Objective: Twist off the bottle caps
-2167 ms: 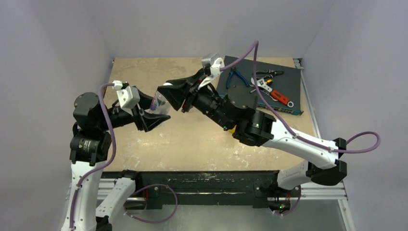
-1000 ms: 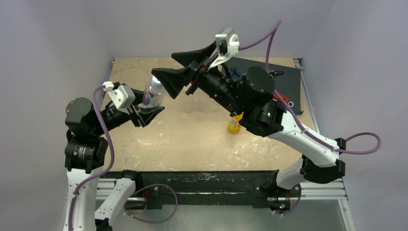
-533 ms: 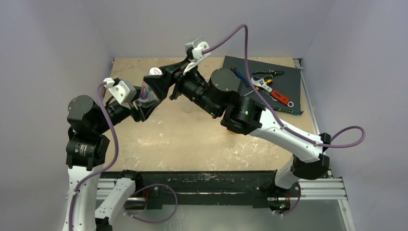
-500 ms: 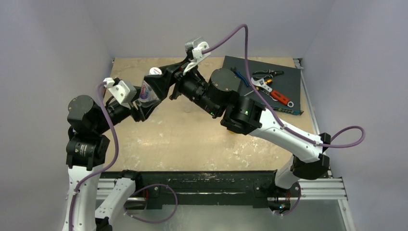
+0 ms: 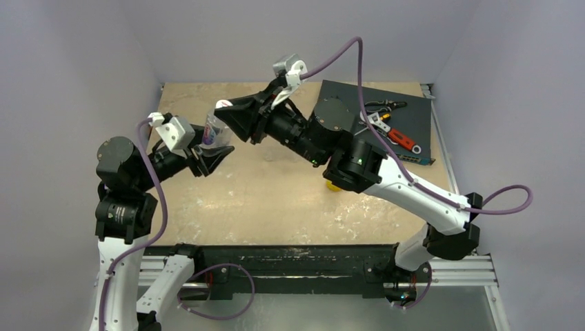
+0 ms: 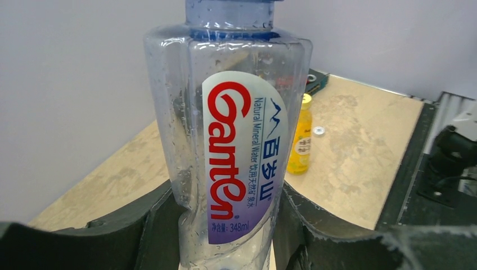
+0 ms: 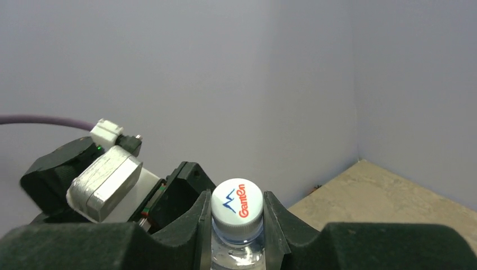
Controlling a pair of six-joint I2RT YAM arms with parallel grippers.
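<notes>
My left gripper (image 5: pixel 209 157) is shut on the body of a clear Ganten water bottle (image 5: pixel 213 135) and holds it off the table, tilted toward the right arm. In the left wrist view the bottle (image 6: pixel 236 152) fills the jaws of that gripper (image 6: pixel 225 225). My right gripper (image 5: pixel 231 114) is shut on the bottle's white cap (image 7: pixel 237 201), one finger on each side. An orange-yellow bottle (image 6: pixel 300 140) with a yellow cap (image 6: pixel 306 98) stands on the table. A small loose white cap (image 6: pixel 319 130) lies beside it. The other bottles are hidden.
A dark mat (image 5: pixel 414 121) at the back right holds pliers and a red-handled wrench (image 5: pixel 397 138). The orange-yellow bottle shows partly under the right arm (image 5: pixel 334 185). Grey walls close in the table on three sides.
One second ago my right gripper was open above the bottle; it has since shut on the cap, and its wrist has turned slightly. The left gripper keeps its hold.
</notes>
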